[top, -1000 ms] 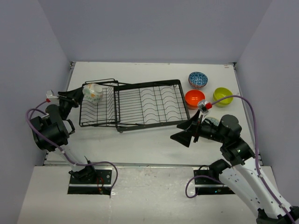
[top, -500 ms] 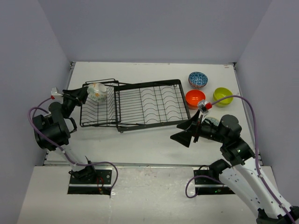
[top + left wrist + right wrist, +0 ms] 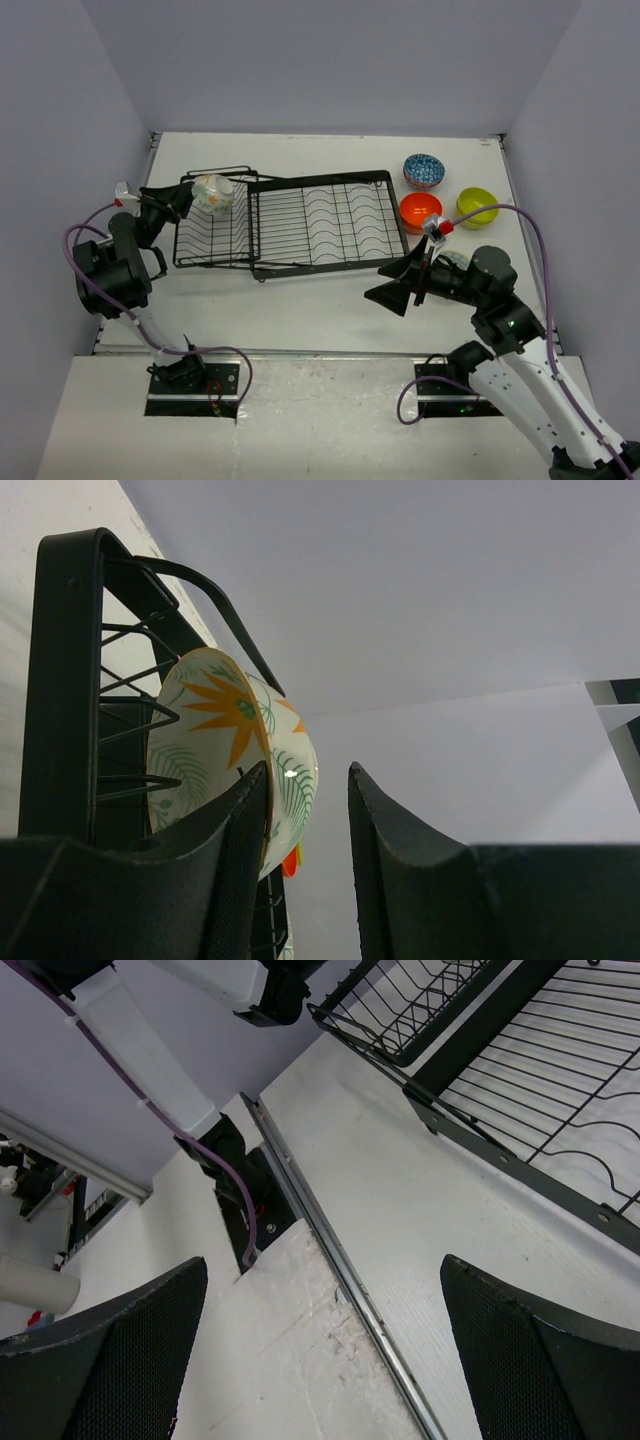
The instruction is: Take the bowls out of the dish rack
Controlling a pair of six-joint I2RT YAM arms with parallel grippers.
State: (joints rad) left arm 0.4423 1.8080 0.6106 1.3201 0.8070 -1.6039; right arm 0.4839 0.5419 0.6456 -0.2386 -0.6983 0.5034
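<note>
White tabletop (image 3: 320, 300) ran between plain lilac walls. Nearest the bases, the right gripper (image 3: 385, 284) hung over the near part of the table with its jaws spread wide and nothing between them. Just ahead of those jaws lay the one dish rack (image 3: 320, 220), black wire and rectangular, with rows of curved dividers and a smaller basket section (image 3: 210, 240) at the end nearer the left gripper (image 3: 308, 770).

At least five bowls showed in all. One, the cream bowl (image 3: 215, 730), painted with orange flowers and green fronds, stood on edge at the far corner of the basket section. The left jaws straddled its wall, one finger across its mouth and the other outside. A slit of background showed between the bowl and the outer finger, so I could not tell whether they truly pinched it.

At least four more sat on the table behind the right jaws, beyond the rack's end. They included one pale patterned bowl partly hidden under the right gripper, one plain orange bowl (image 3: 417, 211), one lime green bowl (image 3: 477, 206) beside it, and, farthest off, one blue-and-white patterned bowl (image 3: 424, 170).
</note>
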